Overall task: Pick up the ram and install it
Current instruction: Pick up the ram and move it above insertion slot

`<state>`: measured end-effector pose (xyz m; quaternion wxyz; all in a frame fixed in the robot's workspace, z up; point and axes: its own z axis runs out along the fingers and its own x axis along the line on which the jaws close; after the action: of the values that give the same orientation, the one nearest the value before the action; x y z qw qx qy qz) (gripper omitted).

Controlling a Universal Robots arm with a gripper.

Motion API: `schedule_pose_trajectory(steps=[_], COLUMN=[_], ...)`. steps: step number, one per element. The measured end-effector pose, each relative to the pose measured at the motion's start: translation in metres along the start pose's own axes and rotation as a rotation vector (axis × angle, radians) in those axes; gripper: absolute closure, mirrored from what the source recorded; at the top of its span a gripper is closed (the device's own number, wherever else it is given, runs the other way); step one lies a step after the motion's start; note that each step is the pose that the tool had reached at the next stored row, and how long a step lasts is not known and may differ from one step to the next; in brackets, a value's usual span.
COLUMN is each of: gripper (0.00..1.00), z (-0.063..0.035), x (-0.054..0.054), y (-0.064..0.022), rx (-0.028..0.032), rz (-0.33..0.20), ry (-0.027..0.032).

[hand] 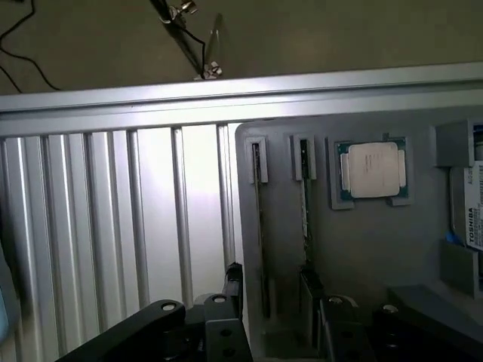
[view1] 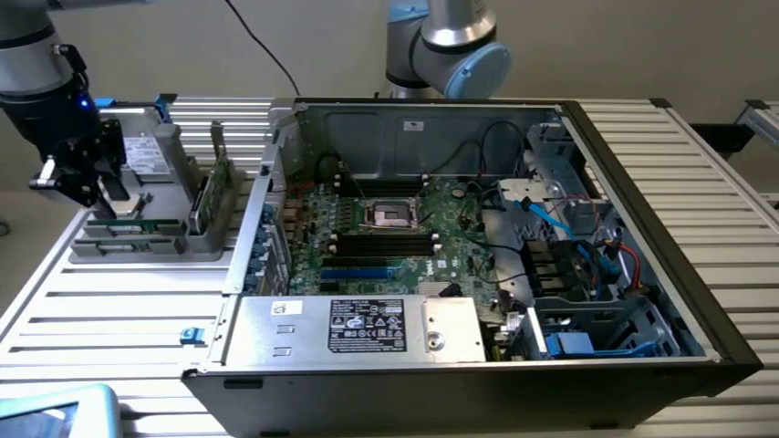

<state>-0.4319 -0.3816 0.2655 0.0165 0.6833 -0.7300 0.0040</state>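
Observation:
Two ram sticks stand on edge in narrow slots of the grey parts tray [hand: 362, 249]: one ram stick [hand: 259, 226] and a second ram stick [hand: 305, 215] beside it. My gripper [hand: 272, 302] hangs just above the tray, open, with its dark fingers [hand: 231, 290] on either side of the first stick and nothing gripped. In the exterior view the gripper [view1: 95, 193] is over the tray [view1: 91, 248] at the exterior view's left, apart from the open computer case [view1: 633, 192]. The green motherboard [view1: 453, 248] lies inside the case, its black memory slots [view1: 383, 243] below the processor socket [view1: 392, 214].
A square silver processor chip [hand: 372, 170] sits in its own tray pocket, a labelled drive [hand: 472, 219] beyond it. An upright green board [view1: 217, 196] stands in the tray, on the side nearest the case. A power supply [view1: 359, 326], cables [view1: 554, 219] and drive cages crowd the case. The table [view1: 109, 310] is slatted metal.

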Motion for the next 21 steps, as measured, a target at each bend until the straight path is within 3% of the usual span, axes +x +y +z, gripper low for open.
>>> schedule_pose_trajectory(steps=[6, 21], gripper=[0.57, 0.57], z=[0.0109, 0.0382], x=[0.004, 0.004], y=[-0.002, -0.0041], rx=[-0.0028, -0.0029], rz=[0.0, 0.0], ry=[0.0003, 0.0002])
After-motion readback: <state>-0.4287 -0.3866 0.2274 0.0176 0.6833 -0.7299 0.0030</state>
